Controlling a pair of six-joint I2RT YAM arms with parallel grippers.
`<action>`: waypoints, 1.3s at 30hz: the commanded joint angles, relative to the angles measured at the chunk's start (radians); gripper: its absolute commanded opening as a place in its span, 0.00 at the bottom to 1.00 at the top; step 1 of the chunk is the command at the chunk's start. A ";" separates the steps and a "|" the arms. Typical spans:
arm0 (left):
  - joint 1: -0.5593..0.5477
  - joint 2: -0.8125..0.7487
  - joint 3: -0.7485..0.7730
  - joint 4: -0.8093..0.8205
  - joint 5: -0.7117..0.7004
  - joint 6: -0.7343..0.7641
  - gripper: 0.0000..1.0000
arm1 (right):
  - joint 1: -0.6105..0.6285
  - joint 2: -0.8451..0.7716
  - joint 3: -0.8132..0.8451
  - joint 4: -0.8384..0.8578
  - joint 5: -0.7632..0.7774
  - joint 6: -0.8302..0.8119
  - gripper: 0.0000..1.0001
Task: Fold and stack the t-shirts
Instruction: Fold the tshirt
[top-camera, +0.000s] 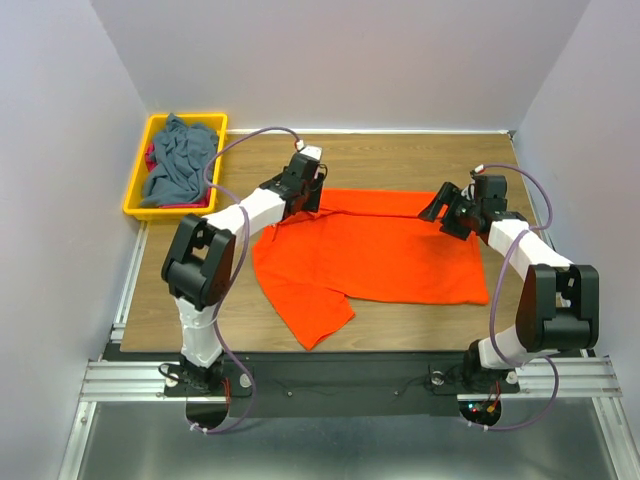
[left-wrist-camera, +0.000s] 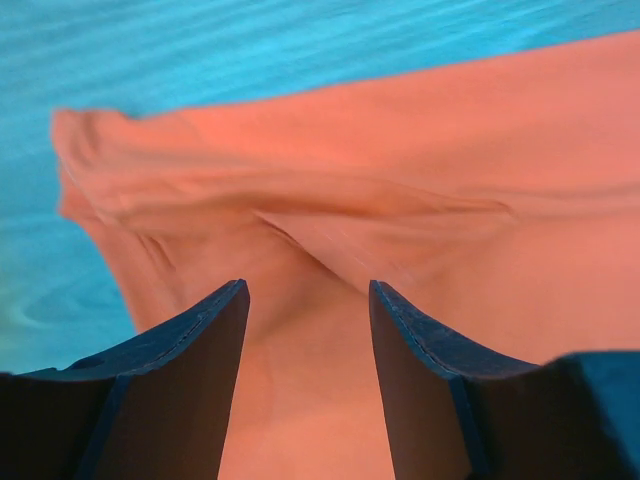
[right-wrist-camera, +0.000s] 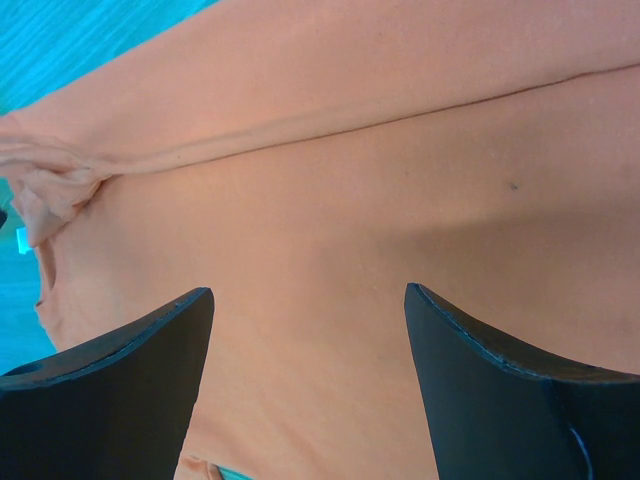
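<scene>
The bright orange t-shirt (top-camera: 375, 255) lies spread on the wooden table, one sleeve sticking out toward the front left. My left gripper (top-camera: 297, 200) is open over its far left edge; in the left wrist view the fingers (left-wrist-camera: 215, 330) straddle wrinkled orange cloth (left-wrist-camera: 400, 200) without closing on it. My right gripper (top-camera: 440, 210) is open over the far right edge; its wrist view shows flat orange cloth (right-wrist-camera: 330, 180) between the spread fingers (right-wrist-camera: 450, 330). The slate grey-blue shirt (top-camera: 180, 160) lies crumpled in the yellow bin, with red cloth (top-camera: 151, 157) showing under it.
The yellow bin (top-camera: 140, 190) stands at the table's far left corner. White walls enclose the table at the back and both sides. A metal rail (top-camera: 330, 380) runs along the near edge by the arm bases.
</scene>
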 joint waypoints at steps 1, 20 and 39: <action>-0.035 -0.132 -0.087 0.071 0.049 -0.226 0.61 | 0.005 -0.001 -0.002 0.027 -0.020 -0.016 0.83; 0.166 -0.235 -0.153 0.049 0.150 -0.250 0.70 | 0.453 0.263 0.363 -0.016 0.094 -0.538 0.77; 0.307 -0.425 -0.411 0.059 0.210 -0.135 0.70 | 0.698 0.651 0.771 -0.014 0.207 -0.853 0.42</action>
